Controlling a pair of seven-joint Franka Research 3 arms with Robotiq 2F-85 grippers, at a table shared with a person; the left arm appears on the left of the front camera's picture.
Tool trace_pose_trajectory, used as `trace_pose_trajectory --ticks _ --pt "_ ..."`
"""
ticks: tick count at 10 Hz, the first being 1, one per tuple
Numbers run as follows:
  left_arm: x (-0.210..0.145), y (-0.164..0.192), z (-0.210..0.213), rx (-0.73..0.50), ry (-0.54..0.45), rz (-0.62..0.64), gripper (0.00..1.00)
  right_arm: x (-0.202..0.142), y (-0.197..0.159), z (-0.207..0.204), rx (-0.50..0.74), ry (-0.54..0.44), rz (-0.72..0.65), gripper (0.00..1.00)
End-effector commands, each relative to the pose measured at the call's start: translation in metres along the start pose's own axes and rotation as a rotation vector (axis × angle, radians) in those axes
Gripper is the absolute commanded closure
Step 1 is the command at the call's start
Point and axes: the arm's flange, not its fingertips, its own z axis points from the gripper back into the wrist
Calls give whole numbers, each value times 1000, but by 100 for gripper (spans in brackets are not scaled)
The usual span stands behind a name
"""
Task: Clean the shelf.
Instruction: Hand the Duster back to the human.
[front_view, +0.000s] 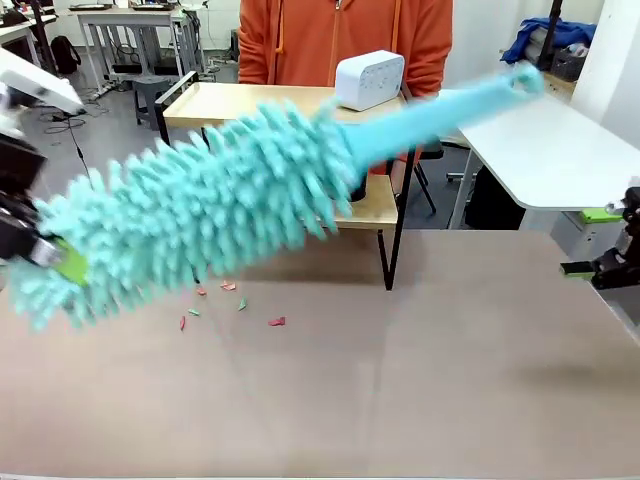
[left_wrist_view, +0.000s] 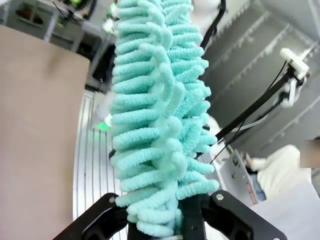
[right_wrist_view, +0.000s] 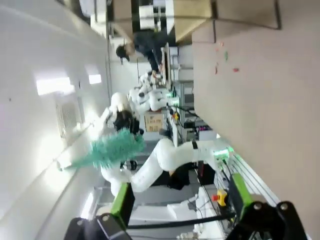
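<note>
Left pincer (left_wrist_view: 165, 225) at bottom of the left wrist view is clamped on the fluffy end of the teal microfibre duster (front_view: 200, 215), fingers nearly closed with the pile squashed between them; in the front view it sits at left edge, duster slanting up to its plastic handle (front_view: 450, 105) at upper right. Duster looks light and soft, so a grip on the pile probably lets it wobble; the stiff handle would be the firmer hold. Right pincer (front_view: 590, 268) idles at right edge, mid-height, fingers apart, nothing held. Small red and green scraps (front_view: 230, 300) lie on the brown tabletop (front_view: 420, 380), lower left of centre. Behind the duster, upper centre: the shelf (front_view: 375, 205), wood boards in thin black frame, likely light and rigid but easy to shove, so sweep gently. White box (front_view: 368, 78) sits on its top board; person in orange stands behind.
</note>
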Motion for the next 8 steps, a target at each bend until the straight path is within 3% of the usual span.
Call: trace_pose_trajectory --ticks 1,2,3,5,8 --pt "-33 -26 46 28 -261 -52 100 7 26 2 -18 97 84 0" --pt "-41 -38 85 85 -400 -80 100 7 26 2 -18 97 84 0" --pt "-53 -39 120 212 -570 44 100 7 26 2 -18 97 84 0" --pt "-90 -18 165 260 -805 278 100 7 26 2 -18 97 84 0" --pt "-124 29 186 342 -897 562 100 7 26 2 -18 97 84 0"
